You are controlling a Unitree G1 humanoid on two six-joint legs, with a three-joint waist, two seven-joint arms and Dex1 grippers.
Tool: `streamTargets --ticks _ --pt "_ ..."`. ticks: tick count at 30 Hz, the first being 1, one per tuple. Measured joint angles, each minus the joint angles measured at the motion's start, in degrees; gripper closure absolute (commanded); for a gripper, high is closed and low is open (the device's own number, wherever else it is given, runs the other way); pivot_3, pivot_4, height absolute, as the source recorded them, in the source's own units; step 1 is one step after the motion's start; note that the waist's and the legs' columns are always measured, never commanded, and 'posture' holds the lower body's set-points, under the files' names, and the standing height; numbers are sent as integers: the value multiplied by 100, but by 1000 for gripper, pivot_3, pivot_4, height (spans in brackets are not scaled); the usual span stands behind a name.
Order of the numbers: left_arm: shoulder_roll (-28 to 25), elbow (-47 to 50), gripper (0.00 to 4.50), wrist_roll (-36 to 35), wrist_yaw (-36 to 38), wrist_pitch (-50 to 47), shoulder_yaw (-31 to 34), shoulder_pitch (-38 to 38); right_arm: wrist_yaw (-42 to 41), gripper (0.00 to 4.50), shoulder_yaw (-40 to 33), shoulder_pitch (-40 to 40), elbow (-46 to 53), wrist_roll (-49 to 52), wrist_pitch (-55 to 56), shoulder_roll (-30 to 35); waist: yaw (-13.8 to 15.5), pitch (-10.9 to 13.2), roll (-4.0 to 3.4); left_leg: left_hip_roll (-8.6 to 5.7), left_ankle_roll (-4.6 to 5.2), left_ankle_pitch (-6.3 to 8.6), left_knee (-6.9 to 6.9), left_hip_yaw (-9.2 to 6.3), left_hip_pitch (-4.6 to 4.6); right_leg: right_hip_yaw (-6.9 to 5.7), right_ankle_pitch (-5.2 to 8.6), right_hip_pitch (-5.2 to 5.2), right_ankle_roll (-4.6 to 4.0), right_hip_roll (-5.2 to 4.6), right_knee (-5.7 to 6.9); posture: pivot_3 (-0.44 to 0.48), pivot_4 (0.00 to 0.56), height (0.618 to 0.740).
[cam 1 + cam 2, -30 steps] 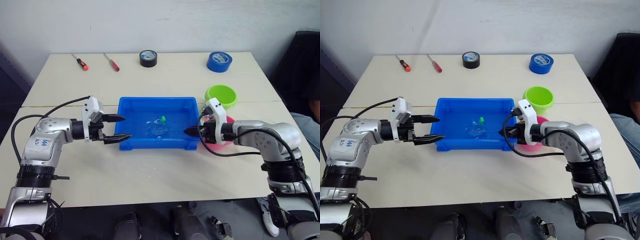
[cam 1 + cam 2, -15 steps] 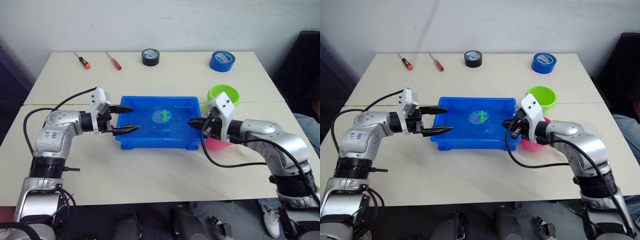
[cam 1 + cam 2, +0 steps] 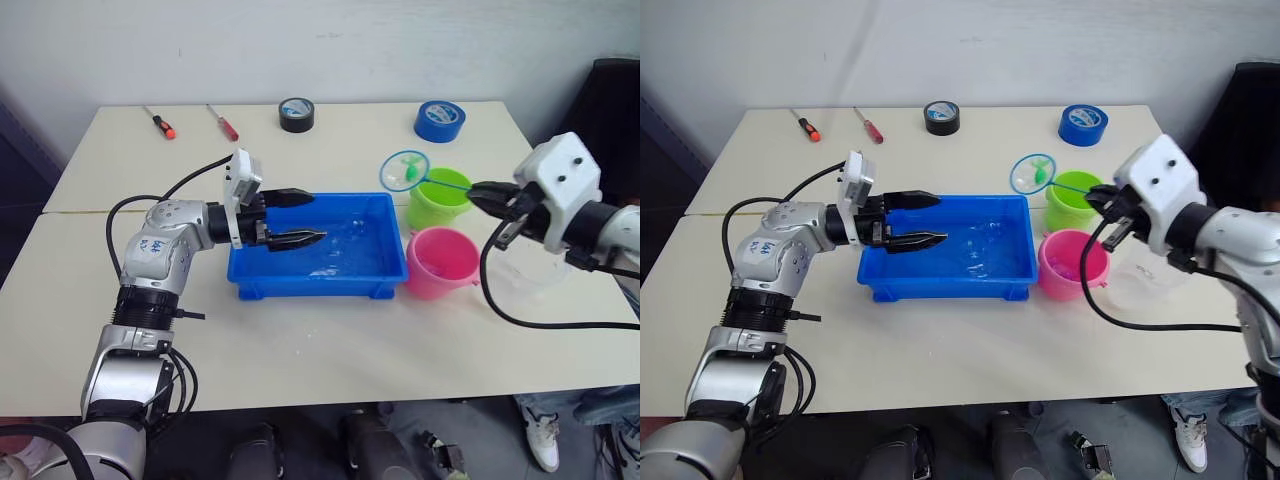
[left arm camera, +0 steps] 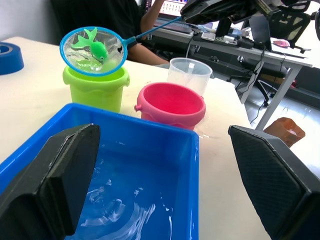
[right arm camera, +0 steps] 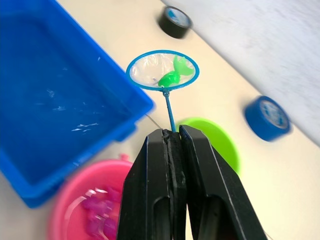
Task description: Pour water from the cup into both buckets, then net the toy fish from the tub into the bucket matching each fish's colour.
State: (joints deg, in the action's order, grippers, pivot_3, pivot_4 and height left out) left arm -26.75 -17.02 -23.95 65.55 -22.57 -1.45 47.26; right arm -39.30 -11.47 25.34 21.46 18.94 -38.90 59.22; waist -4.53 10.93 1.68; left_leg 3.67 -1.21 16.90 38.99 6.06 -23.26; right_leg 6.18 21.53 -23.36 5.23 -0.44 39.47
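Observation:
My right gripper (image 3: 482, 193) is shut on the thin handle of the net (image 3: 405, 171). The net's light blue hoop hangs in the air just left of the lime green bucket (image 3: 440, 200) and holds one green toy fish (image 5: 170, 77). The pink bucket (image 3: 438, 262) stands in front of the green one, with several pink fish (image 5: 97, 217) inside. Right of the pink bucket stands the clear cup (image 3: 1145, 275). The blue tub (image 3: 320, 250) holds rippling water. My left gripper (image 3: 305, 217) is open over the tub's left end with nothing between its fingers.
At the table's far edge lie two red-handled screwdrivers (image 3: 160, 123) (image 3: 223, 122), a black tape roll (image 3: 294, 114) and a blue tape roll (image 3: 438, 121). A dark chair (image 3: 610, 120) stands off the table's right side.
My right gripper has lifted the net with the green fish out of the tub, up and right toward the green bucket. My left gripper has moved right over the tub.

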Motion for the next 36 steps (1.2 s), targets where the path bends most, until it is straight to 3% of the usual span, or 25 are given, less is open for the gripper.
streamTargets --ticks 6,11,14,17,19,21,25,27,31,36 --pt "83 -134 19 94 34 82 -79 2 -76 4500 685 -47 -1090 -1485 2008 540 -17 0 0 1 1 -1 -1 10 5 10 0 -3 0 3 2 0 150 740" --pt "86 -106 19 98 22 78 -81 0 228 4500 1754 264 -2257 -3356 4451 896 -23 0 0 0 1 -1 0 20 6 17 0 -10 0 2 7 0 150 740" --pt "80 -28 19 97 -3 56 -76 -12 820 4500 2356 802 -2835 -4830 5780 1191 -32 1 -4 1 0 -1 -2 27 7 23 0 -18 0 0 14 0 150 740" --pt "70 76 19 96 -45 35 -73 -23 1237 4500 2502 1189 -3315 -5568 6400 1243 -30 1 -4 2 -2 -2 -1 28 11 22 0 -17 0 0 19 0 150 740" --pt "42 83 19 96 -50 7 -73 -34 1272 4500 2466 1255 -3444 -5549 6535 1187 -31 1 -4 4 -3 -3 1 27 12 21 0 -15 0 1 21 0 150 740" --pt "8 103 19 94 -50 -25 -73 -52 1168 4500 2378 1241 -3580 -5245 6525 1052 -34 1 -4 3 -3 -3 4 28 13 21 0 -14 0 1 26 0 150 740" --pt "-345 380 19 14 185 -248 -75 -201 227 4500 1323 825 -3198 -3109 5216 426 -39 1 -4 8 -7 -6 4 23 15 17 0 -11 0 4 35 0 150 740" --pt "-780 765 19 -244 552 -590 -58 -389 -440 4500 614 513 -2355 -1568 3835 215 -32 1 -4 10 -10 -7 3 14 16 11 0 -9 0 4 40 0 150 740" --pt "-1816 1235 19 -345 1293 -735 -34 -917 -993 4500 -328 -157 -850 586 1844 94 -34 0 -6 15 -15 -10 0 -7 23 -6 4 7 -7 4 34 0 150 740" --pt "-2517 1470 19 -140 1585 -480 -4 -1712 -1345 4500 -583 -1116 498 2329 632 -323 -4 0 -6 5 5 1 0 -46 58 -37 5 93 -9 -6 -15 0 150 740"
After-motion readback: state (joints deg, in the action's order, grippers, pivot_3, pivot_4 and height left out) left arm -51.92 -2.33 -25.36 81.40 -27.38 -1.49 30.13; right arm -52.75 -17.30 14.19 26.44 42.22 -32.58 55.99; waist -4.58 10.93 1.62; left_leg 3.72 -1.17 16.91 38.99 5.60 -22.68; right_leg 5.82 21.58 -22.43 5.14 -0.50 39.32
